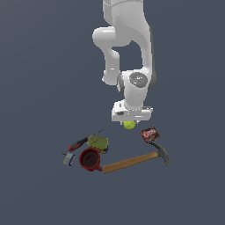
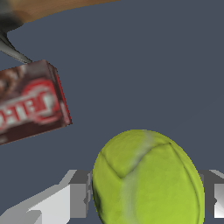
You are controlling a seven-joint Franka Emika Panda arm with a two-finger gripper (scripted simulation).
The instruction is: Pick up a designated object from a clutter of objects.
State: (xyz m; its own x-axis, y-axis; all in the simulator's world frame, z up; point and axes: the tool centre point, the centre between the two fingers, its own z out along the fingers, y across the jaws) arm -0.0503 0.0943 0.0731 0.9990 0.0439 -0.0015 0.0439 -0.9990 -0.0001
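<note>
Wrist view shows the pincer (image 2: 146, 199) with one grey finger (image 2: 78, 199) on each side of the small yellow-green tennis ball with pale seam lines (image 2: 146, 179). The fingers look pressed against the ball, so the pincer seems clamped on it, though the touching spots are partly hidden. In the exterior view the ball (image 1: 129, 125) peeks out just under the white pincer (image 1: 130, 119), apart from the other things.

Near the ball lies the dark red box with white letters (image 2: 30, 105). Farther off, in the exterior view, sit the hammer with a long wooden handle (image 1: 134, 161), the round red mug (image 1: 90, 159), the flat greenish can (image 1: 98, 142), the red-handled screwdriver (image 1: 79, 143) and a small blue-grey thing (image 1: 69, 158), all on the dark grey table (image 1: 35, 88).

I think the grabbing step is on. Next the arm should go straight up, holding tight, because a round ball can slip out.
</note>
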